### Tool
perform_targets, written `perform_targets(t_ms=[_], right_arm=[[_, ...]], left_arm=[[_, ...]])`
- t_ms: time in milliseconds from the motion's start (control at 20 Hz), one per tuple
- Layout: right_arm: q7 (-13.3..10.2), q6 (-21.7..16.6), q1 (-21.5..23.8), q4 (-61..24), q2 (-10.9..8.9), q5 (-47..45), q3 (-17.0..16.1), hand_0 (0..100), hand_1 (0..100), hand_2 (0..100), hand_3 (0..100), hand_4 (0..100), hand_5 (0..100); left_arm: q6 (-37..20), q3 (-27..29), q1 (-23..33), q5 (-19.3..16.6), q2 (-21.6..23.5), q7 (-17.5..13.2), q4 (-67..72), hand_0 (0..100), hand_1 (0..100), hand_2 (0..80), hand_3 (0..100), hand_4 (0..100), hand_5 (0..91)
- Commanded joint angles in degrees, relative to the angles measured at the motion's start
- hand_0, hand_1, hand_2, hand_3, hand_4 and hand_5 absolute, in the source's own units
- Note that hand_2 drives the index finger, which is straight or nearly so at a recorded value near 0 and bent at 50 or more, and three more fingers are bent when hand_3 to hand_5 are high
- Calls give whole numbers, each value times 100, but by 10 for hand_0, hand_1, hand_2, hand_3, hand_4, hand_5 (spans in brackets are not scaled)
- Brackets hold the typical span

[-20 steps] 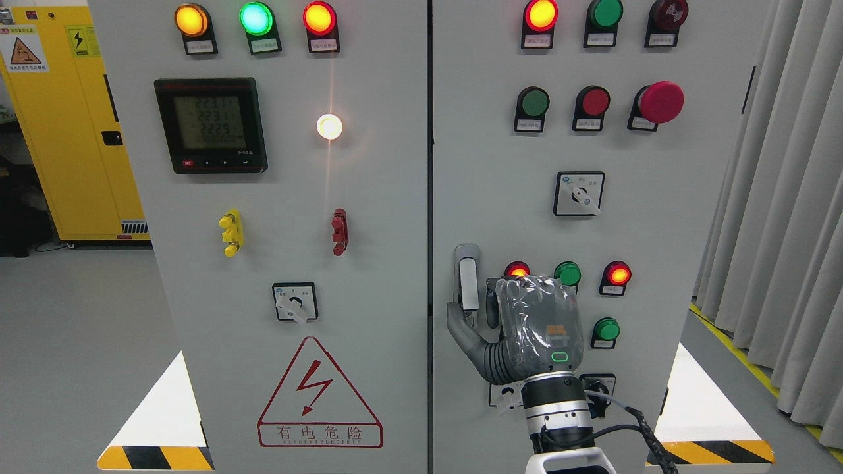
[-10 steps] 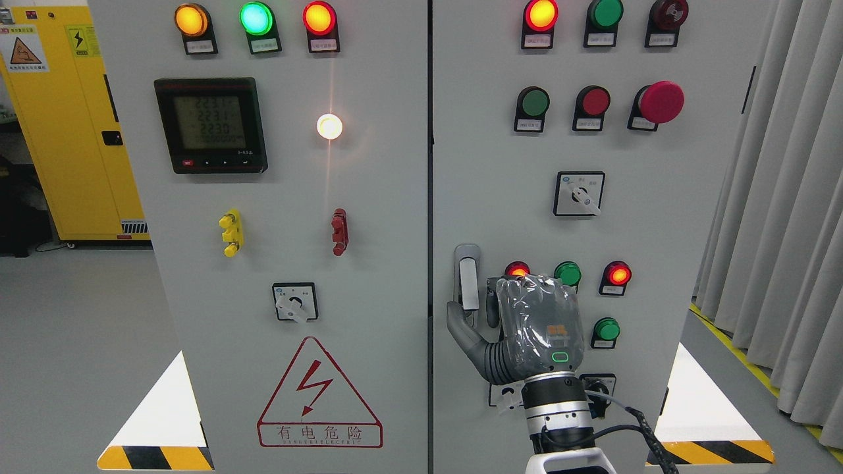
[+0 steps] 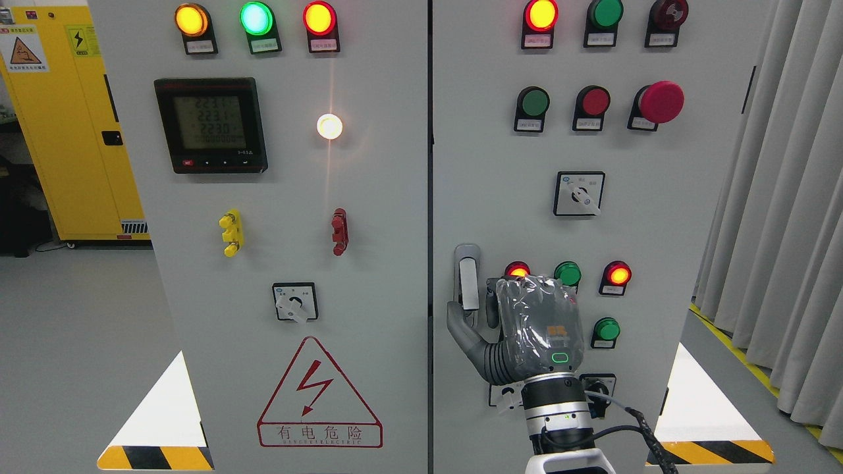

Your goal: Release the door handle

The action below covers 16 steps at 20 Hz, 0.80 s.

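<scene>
Right hand (image 3: 520, 326) sits at the door handle (image 3: 467, 280), low on the left edge of the right cabinet door (image 3: 658, 197). Thumb is hooked by the handle's lower end, another finger is on its right side; the rest are hidden behind the plastic-wrapped palm, so I can't tell if it's gripping or already slack. Looks like the let-go step hasn't begun yet. Next: uncurl the fingers, then pull the hand straight back w/o snagging. Left door's warning triangle (image 3: 319, 392) reads "有电危险"; the meter (image 3: 212, 125) shows approx 223, digits too blurry to trust.
</scene>
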Motion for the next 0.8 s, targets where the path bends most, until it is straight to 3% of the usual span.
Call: perform_targets(t_ms=[0,752], right_arm=[[-3,3,10,-2,3,-1,-4,443,382,917,1000,1000,993],[-3,73,-16,-11,-6,-1,-4,558,432,914,1000,1000,993]], left_arm=[[-4,0,0,0,0,2,0,120,556,0,0,0,0],[-4,0,0,0,0,2,0,120,556,0,0,0,0]])
